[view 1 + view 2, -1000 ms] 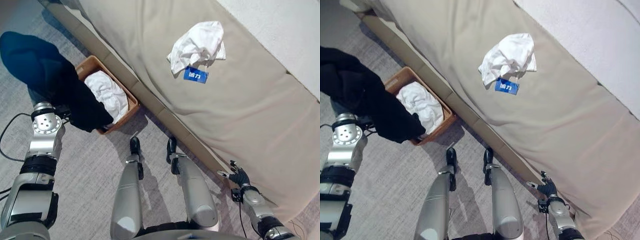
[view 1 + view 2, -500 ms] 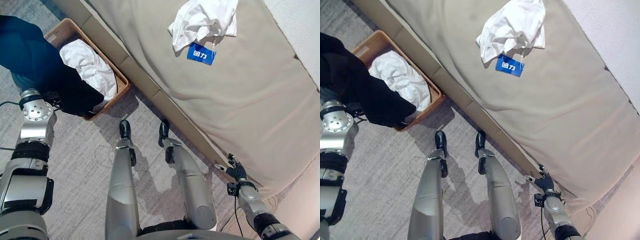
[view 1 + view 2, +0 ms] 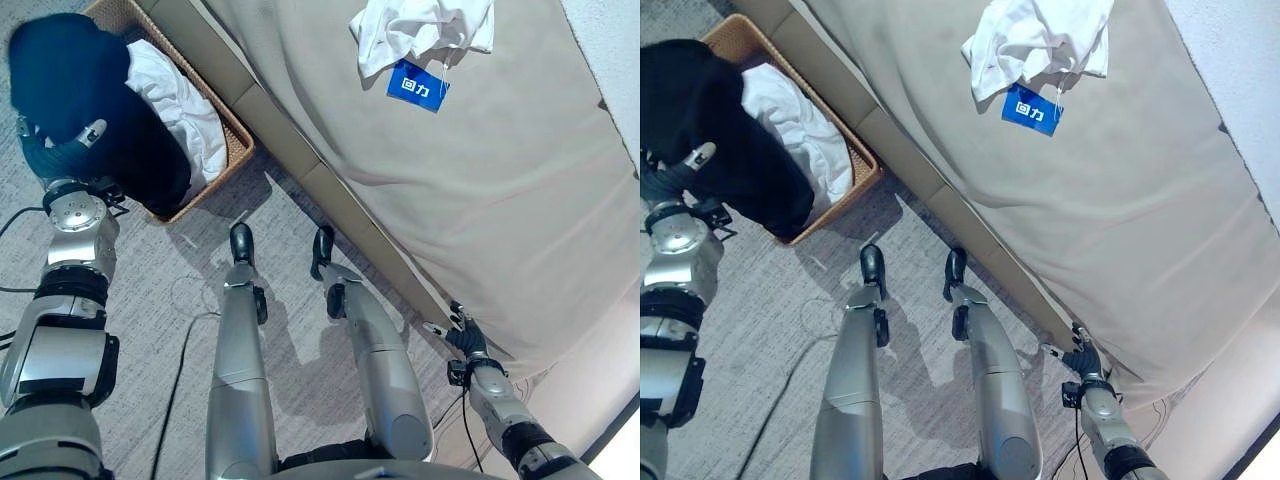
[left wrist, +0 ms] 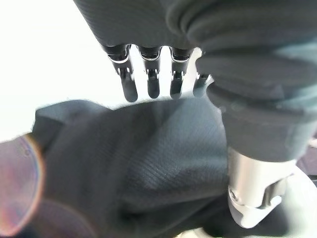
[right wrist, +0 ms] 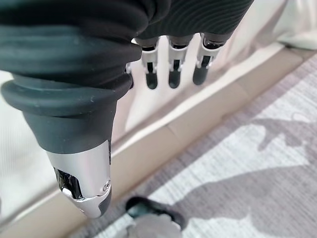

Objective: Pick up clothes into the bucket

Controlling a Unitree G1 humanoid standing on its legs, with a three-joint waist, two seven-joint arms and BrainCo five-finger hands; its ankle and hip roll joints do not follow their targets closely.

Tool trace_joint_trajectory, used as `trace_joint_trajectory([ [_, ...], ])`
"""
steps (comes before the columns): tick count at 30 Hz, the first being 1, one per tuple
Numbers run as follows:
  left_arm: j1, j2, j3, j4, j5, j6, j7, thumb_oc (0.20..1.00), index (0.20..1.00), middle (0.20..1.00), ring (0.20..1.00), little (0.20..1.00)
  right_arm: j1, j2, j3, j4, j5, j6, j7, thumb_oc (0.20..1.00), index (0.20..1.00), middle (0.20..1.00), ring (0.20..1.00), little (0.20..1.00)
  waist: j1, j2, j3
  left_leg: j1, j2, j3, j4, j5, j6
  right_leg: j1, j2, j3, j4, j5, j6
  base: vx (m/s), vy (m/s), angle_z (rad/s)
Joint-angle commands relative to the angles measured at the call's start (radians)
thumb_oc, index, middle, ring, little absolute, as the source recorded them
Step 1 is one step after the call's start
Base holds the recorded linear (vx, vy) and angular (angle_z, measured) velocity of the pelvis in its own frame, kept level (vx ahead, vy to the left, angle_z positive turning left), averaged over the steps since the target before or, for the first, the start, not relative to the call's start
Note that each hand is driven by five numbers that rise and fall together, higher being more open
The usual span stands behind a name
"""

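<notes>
dark garment over the basket, release under way

the left hand (image 3: pixel 55 155) is at the near edge of the wicker basket (image 3: pixel 232 140), which stands on the carpet against the bed base. a dark garment (image 3: pixel 95 110) is draped over that hand and bunched above the basket; in the left wrist view the cloth lies across the palm between the fingers (image 4: pixel 148 82) and the thumb, which are spread nearly wide. a white garment (image 3: pixel 185 110) already lies in the basket. judged from this, the dark piece is placed for dropping in. the right hand (image 3: pixel 462 335) hangs low beside the bed edge, fingers straight, holding nothing. a white garment with a blue tag (image 3: pixel 420 30) lies on the bed (image 3: pixel 480 180), not yet collected
</notes>
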Motion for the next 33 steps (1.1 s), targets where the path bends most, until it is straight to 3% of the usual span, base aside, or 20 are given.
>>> trace_joint_trajectory([
  [1,-0.059,0.051,-0.014,0.007,0.017,-0.008,-0.006,1.0,1.0,1.0,1.0,1.0,0.007,-0.025,0.009,-0.032,0.018,-0.012,-0.022,1.0,1.0,1.0,1.0,1.0,0.026,-0.029,-0.007,0.086,-0.006,0.007,0.078,-0.158,0.011,0.06,-0.062,0.054,-0.094,0.064,0.101,-0.02,0.034,0.01],
  [9,-0.02,0.055,0.003,0.039,0.094,0.036,-0.014,1.0,1.0,1.0,1.0,1.0,-0.026,-0.081,-0.028,-0.147,-0.036,-0.024,-0.095,1.0,1.0,1.0,1.0,1.0,0.035,-0.011,-0.007,0.14,-0.01,0.021,0.008,-0.125,0.004,0.095,-0.072,0.052,-0.12,0.075,0.1,0.0,0.003,0.01],
  [11,0.024,0.043,0.036,0.027,0.116,0.048,-0.006,1.0,1.0,1.0,1.0,1.0,-0.05,-0.123,-0.071,-0.254,-0.086,-0.03,-0.15,1.0,1.0,1.0,1.0,1.0,0.039,-0.001,-0.007,0.162,-0.01,0.025,-0.021,-0.113,0.001,0.108,-0.074,0.051,-0.129,0.079,0.102,-0.04,0.008,-0.01],
  [12,0.093,0.022,0.086,-0.03,0.155,0.049,0.015,1.0,1.0,1.0,1.0,1.0,-0.074,-0.183,-0.137,-0.399,-0.18,-0.04,-0.219,1.0,1.0,1.0,1.0,1.0,0.04,0.006,-0.007,0.157,-0.017,0.038,-0.053,-0.066,0.003,0.099,-0.087,0.045,-0.143,0.107,0.094,0.0,0.008,-0.04],
  [13,0.101,0.019,0.089,-0.033,0.157,0.051,0.017,1.0,1.0,1.0,1.0,1.0,-0.069,-0.184,-0.135,-0.401,-0.182,-0.037,-0.22,1.0,1.0,1.0,1.0,1.0,0.043,0.012,-0.007,0.18,-0.012,0.029,-0.05,-0.097,-0.001,0.117,-0.079,0.051,-0.135,0.081,0.103,0.0,0.02,-0.07],
  [15,0.179,-0.02,0.116,-0.089,0.212,0.047,0.041,1.0,1.0,1.0,1.0,1.0,-0.122,-0.249,-0.188,-0.475,-0.275,-0.041,-0.299,1.0,1.0,1.0,1.0,1.0,0.054,0.03,-0.007,0.21,-0.015,0.037,-0.086,-0.083,-0.002,0.132,-0.081,0.053,-0.145,0.082,0.102,0.01,0.019,-0.07],
  [16,0.209,-0.034,0.118,-0.105,0.248,0.045,0.048,1.0,1.0,1.0,1.0,1.0,-0.145,-0.276,-0.214,-0.53,-0.32,-0.044,-0.327,1.0,1.0,1.0,1.0,1.0,0.054,0.033,-0.007,0.2,-0.021,0.047,-0.104,-0.047,0.002,0.12,-0.09,0.047,-0.154,0.108,0.093,-0.06,0.022,0.0],
  [19,0.315,-0.07,0.078,-0.203,0.408,0.04,0.061,1.0,1.0,1.0,1.0,1.0,-0.244,-0.353,-0.28,-0.595,-0.423,-0.036,-0.414,1.0,1.0,1.0,1.0,1.0,0.072,0.065,-0.007,0.25,-0.028,0.049,-0.168,-0.024,0.003,0.14,-0.097,0.046,-0.153,0.105,0.095,-0.01,0.0,-0.01],
  [21,0.372,-0.072,0.016,-0.255,0.503,0.026,0.015,1.0,1.0,1.0,1.0,1.0,-0.328,-0.402,-0.299,-0.625,-0.457,-0.03,-0.447,1.0,1.0,1.0,1.0,1.0,0.084,0.089,-0.007,0.286,-0.034,0.048,-0.207,-0.009,0.001,0.153,-0.102,0.048,-0.138,0.091,0.094,0.05,-0.029,0.0],
  [23,0.454,-0.112,-0.047,-0.32,0.554,0.006,-0.039,1.0,1.0,1.0,1.0,1.0,-0.44,-0.469,-0.283,-0.64,-0.495,-0.019,-0.447,1.0,1.0,1.0,1.0,1.0,0.102,0.123,-0.007,0.34,-0.042,0.039,-0.254,0.004,-0.001,0.174,-0.104,0.053,-0.108,0.064,0.089,0.07,-0.048,0.07],
  [24,0.457,-0.114,-0.044,-0.322,0.555,0.007,-0.038,1.0,1.0,1.0,1.0,1.0,-0.443,-0.47,-0.279,-0.639,-0.495,-0.019,-0.448,1.0,1.0,1.0,1.0,1.0,0.099,0.125,-0.007,0.342,-0.042,0.038,-0.257,0.005,-0.001,0.175,-0.105,0.052,-0.107,0.063,0.089,0.06,-0.068,0.15],
  [26,0.559,-0.158,-0.114,-0.44,0.583,-0.011,-0.094,1.0,1.0,1.0,1.0,1.0,-0.582,-0.56,-0.243,-0.586,-0.516,0.007,-0.443,1.0,1.0,1.0,1.0,1.0,0.127,0.165,-0.007,0.383,-0.049,0.023,-0.287,0.017,-0.004,0.189,-0.109,0.05,-0.055,0.025,0.08,0.05,-0.074,0.23],
  [27,0.56,-0.161,-0.112,-0.44,0.583,-0.011,-0.093,1.0,1.0,1.0,1.0,1.0,-0.588,-0.562,-0.237,-0.581,-0.515,0.006,-0.444,1.0,1.0,1.0,1.0,1.0,0.124,0.167,-0.007,0.384,-0.049,0.022,-0.288,0.018,-0.004,0.189,-0.109,0.05,-0.054,0.024,0.08,0.04,-0.077,0.24],
  [29,0.603,-0.264,-0.192,-0.393,0.574,-0.01,-0.13,1.0,1.0,1.0,1.0,1.0,-0.792,-0.618,-0.117,-0.461,-0.49,0.03,-0.437,1.0,1.0,1.0,1.0,1.0,0.149,0.191,-0.007,0.413,-0.052,0.004,-0.316,0.035,-0.011,0.197,-0.115,0.037,-0.008,-0.01,0.069,0.04,-0.136,0.2],
  [33,0.627,-0.352,-0.317,-0.335,0.589,0.004,-0.172,1.0,1.0,1.0,1.0,1.0,-1.046,-0.637,0.068,-0.226,-0.453,0.069,-0.409,1.0,1.0,1.0,1.0,1.0,0.183,0.21,-0.007,0.45,-0.048,-0.03,-0.378,0.075,-0.024,0.204,-0.123,0.008,0.033,-0.048,0.055,0.02,-0.149,0.21],
])
